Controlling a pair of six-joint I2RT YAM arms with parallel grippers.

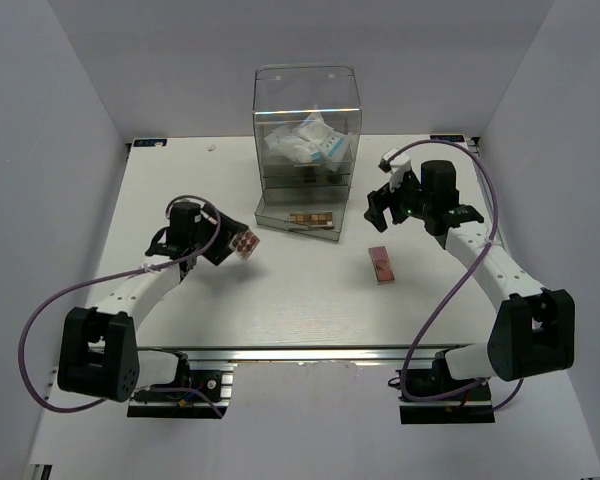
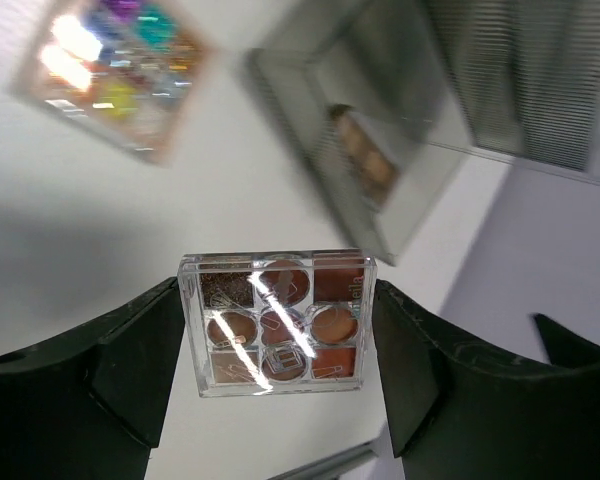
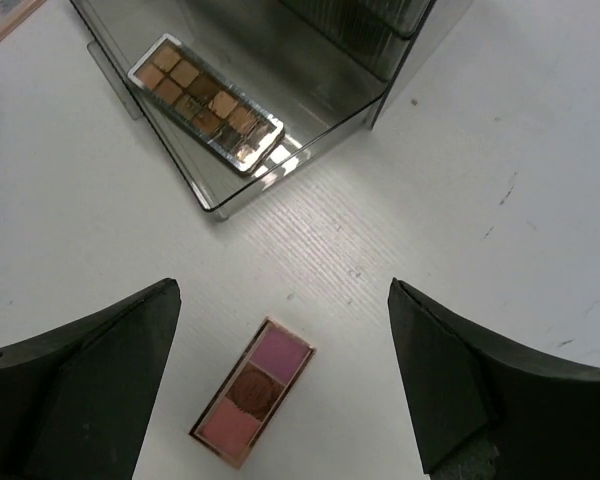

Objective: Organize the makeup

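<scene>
My left gripper [image 1: 230,246] is shut on a clear square palette of brown pans [image 2: 277,322] and holds it above the table; the palette also shows in the top view [image 1: 246,243]. A multicolour palette [image 2: 115,75] lies blurred on the table beyond it. My right gripper [image 1: 378,212] is open and empty, hovering over a pink three-pan palette [image 3: 252,392], which lies flat on the table [image 1: 381,265]. A long brown palette [image 3: 205,100] lies in the pulled-out bottom drawer [image 1: 310,218]. A white-blue crinkly packet [image 1: 306,145] sits inside the box. The jar and cylinder are out of view.
The tall clear acrylic drawer box [image 1: 307,95] stands at the back centre, with its bottom drawer tray [image 3: 220,205] pulled out towards me. White walls close in the table on the left, right and back.
</scene>
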